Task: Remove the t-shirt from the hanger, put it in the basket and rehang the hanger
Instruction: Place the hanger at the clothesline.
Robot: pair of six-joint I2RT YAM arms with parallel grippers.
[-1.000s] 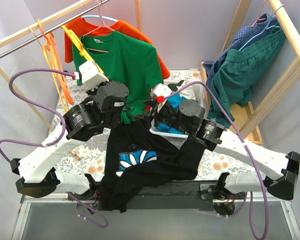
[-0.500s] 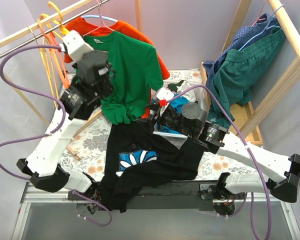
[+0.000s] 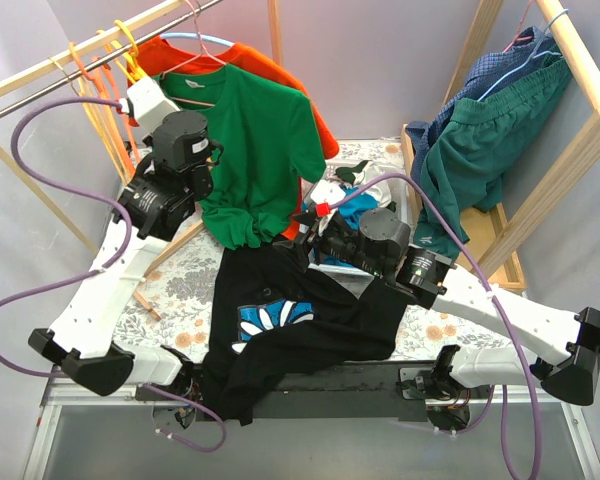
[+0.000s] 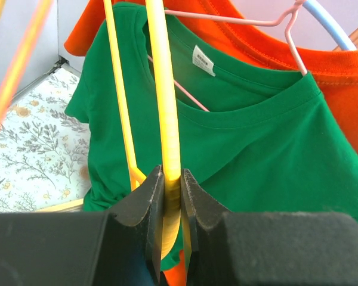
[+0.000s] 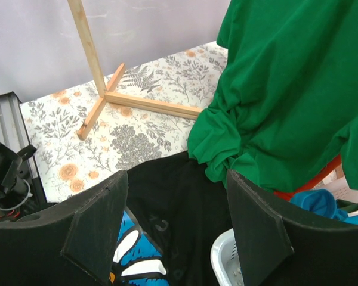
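On the floral table the black shirt lies free, right jaws released and empty above it, while left jaws clench the bare yellow hanger, which could snag the green shirt alongside.

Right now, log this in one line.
left jaws: shut on yellow hanger | right jaws: open | black tee: on table | green tee: hung

No text can be read: the white neck tag in the green t-shirt is too small to make out.
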